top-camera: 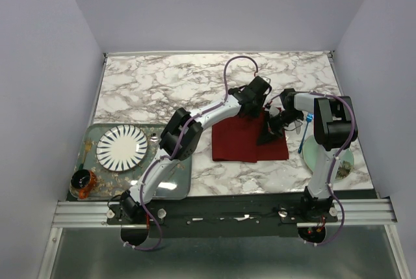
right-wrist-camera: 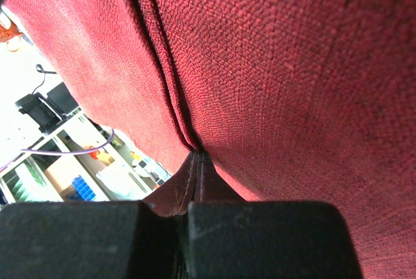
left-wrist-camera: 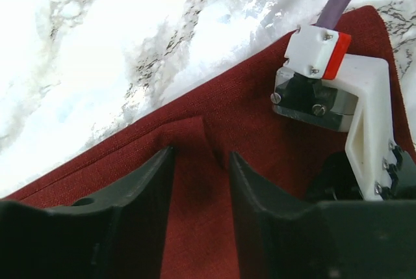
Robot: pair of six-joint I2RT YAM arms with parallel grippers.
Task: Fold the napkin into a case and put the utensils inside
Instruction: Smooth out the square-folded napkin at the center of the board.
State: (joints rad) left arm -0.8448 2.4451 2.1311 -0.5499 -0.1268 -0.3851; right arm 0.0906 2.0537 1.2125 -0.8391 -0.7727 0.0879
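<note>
The dark red napkin (top-camera: 237,141) lies on the marble table, partly folded. My right gripper (top-camera: 272,131) is shut on the napkin's hem (right-wrist-camera: 198,181) and holds that edge raised, so cloth (right-wrist-camera: 292,84) fills the right wrist view. My left gripper (top-camera: 259,105) stands open at the napkin's far edge. A small folded corner of cloth (left-wrist-camera: 195,137) lies between its fingers (left-wrist-camera: 153,178), which do not pinch it. The right arm's wrist block (left-wrist-camera: 325,77) is close beside it. A blue-handled fork (top-camera: 306,128) rests at the right, by the pale plate (top-camera: 348,159).
A grey tray (top-camera: 97,129) at the front left holds a striped plate (top-camera: 121,147) and a dark orange cup (top-camera: 82,181). Marble tabletop (top-camera: 162,84) stretches behind the napkin. White walls close in the back and sides.
</note>
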